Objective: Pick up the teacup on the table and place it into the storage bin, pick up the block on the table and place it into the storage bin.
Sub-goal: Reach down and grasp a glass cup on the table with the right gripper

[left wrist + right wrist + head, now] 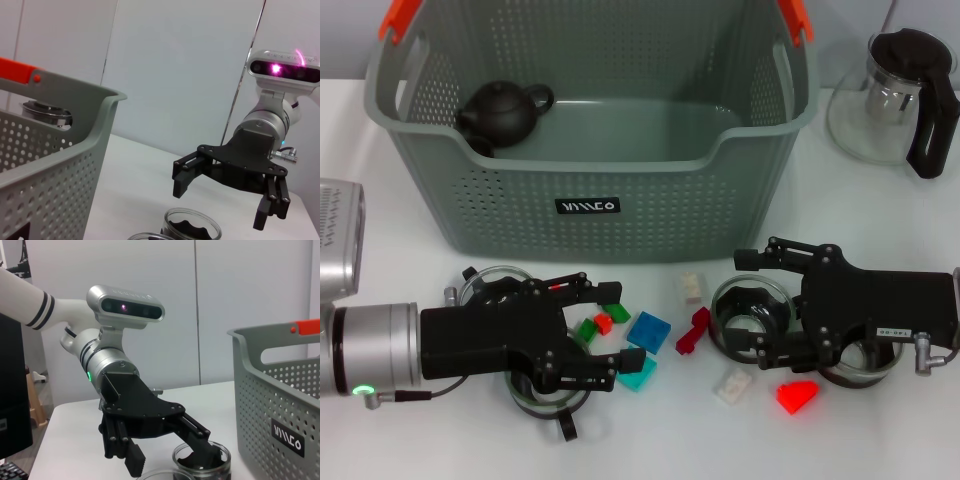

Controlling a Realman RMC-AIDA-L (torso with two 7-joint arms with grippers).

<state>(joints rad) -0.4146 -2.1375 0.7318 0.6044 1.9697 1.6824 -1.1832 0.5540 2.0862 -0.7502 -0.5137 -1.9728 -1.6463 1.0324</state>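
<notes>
Hovering over scattered blocks (649, 331) and cups (750, 310): left gripper (610, 330), right gripper (748, 300) (both spread, empty); bin (590, 190) behind.

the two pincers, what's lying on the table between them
In the head view, loose blocks lie between the left pincer and the right pincer: a blue block, a dark red block, a cream block and a white block.
</notes>
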